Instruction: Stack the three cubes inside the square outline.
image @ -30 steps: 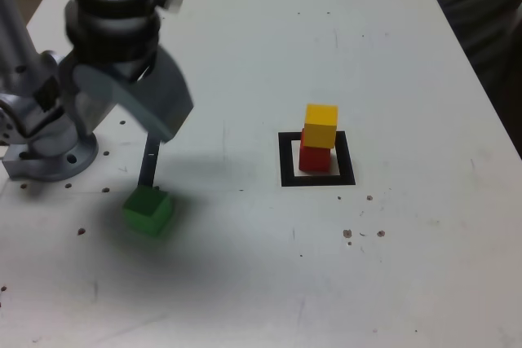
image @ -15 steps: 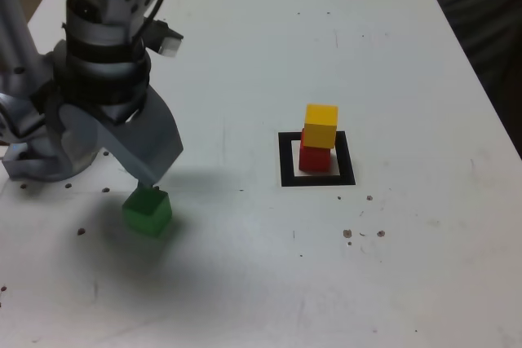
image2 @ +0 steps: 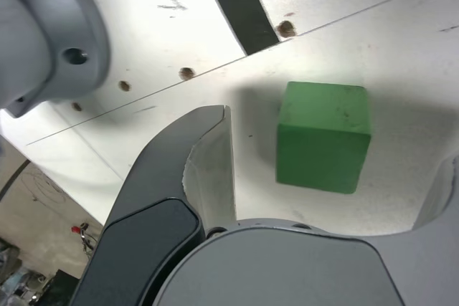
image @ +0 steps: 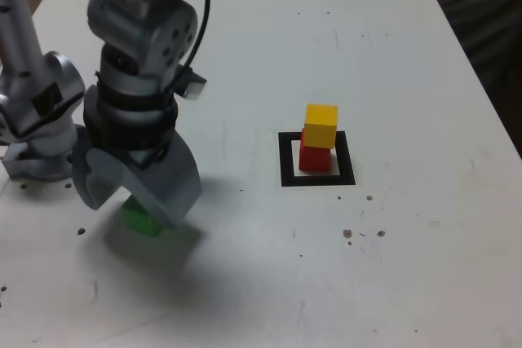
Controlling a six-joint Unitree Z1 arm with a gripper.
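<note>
You're wanting green block [image2: 323, 152] centred between wide-spread jaws before closing; yellow block [image: 321, 126] is sitting at two o'clock from it, exterior view.

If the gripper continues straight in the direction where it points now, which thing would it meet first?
Probably the green cube: it lies ahead, between the open jaws of the gripper, so they may pass around it. The depth is unclear.

I see room on both sides of the green cube [image2: 323, 137] between my open fingers [image2: 211, 170]; the yellow-topped stack [image: 319, 138] obstructs the outline's middle [image: 287, 170].
</note>
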